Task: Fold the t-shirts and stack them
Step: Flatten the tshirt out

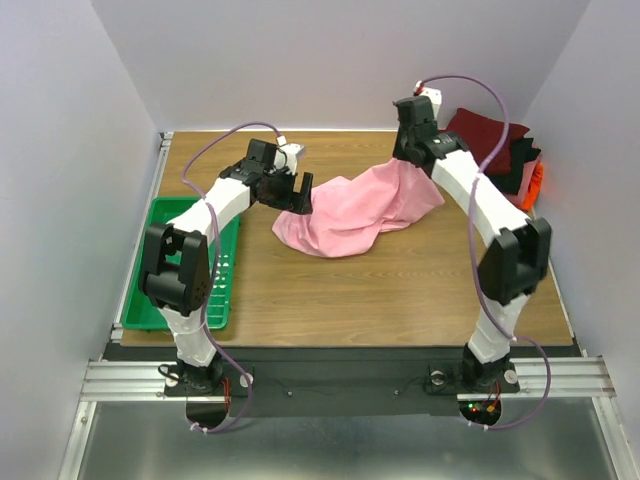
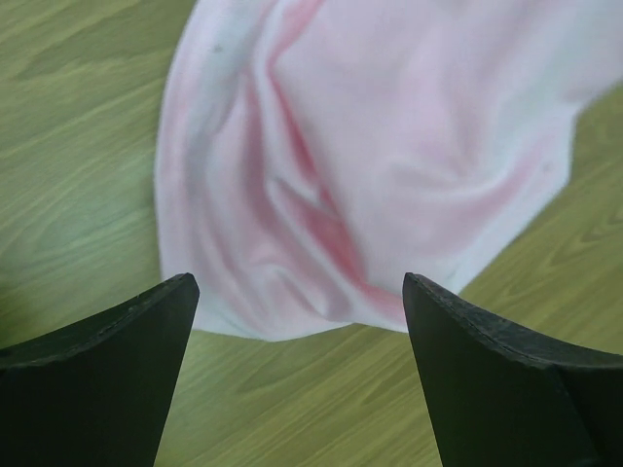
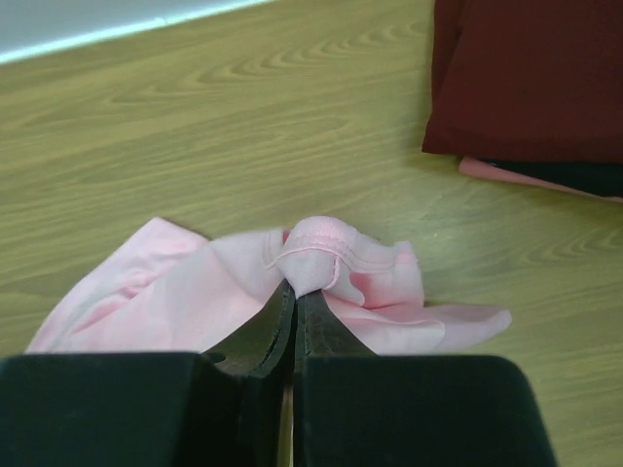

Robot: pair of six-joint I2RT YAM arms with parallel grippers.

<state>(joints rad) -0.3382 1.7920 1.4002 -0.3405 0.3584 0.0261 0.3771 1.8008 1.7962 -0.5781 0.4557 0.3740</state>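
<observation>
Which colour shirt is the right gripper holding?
The shirt is light pink; clearest in the right wrist view.

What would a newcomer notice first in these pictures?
The pink shirt lies crumpled in the middle of the table, and the right gripper pinches its far edge. The left gripper hovers open over the shirt's left end. A stack of folded shirts, dark red on top, sits in the far right corner, and a green tray lies at the left edge.

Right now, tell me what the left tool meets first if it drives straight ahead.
Probably the pink t-shirt, whose crumpled edge lies right ahead of the open left tool; depth is unclear.
</observation>
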